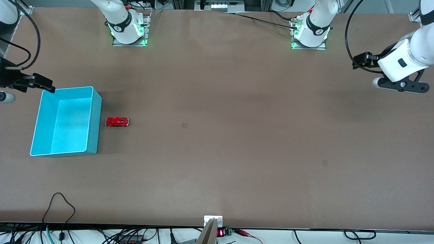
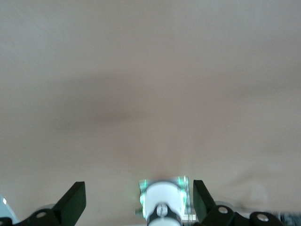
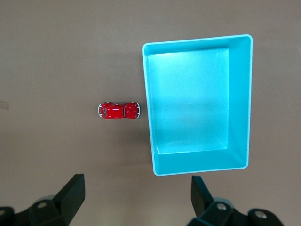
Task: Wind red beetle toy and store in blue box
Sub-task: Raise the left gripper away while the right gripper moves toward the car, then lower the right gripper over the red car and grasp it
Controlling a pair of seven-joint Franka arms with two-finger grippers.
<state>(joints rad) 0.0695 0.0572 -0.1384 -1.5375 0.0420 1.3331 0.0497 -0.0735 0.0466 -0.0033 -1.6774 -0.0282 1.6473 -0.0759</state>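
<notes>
Stretching wide, the brown counter carries the blue box toward the right arm's end, the red beetle toy just beside its wall, while the right end effector hangs spread over the box's edge and the left end effector moves, fingers apart.

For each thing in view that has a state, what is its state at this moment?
red beetle toy: on its wheels on the table, beside the box, not touching it, not held.
blue box: upright, open on top, nothing inside.
left gripper: fingers open, holding nothing, over bare table at the left arm's end, moving.
right gripper: fingers open, holding nothing, up over the table by the box.
</notes>
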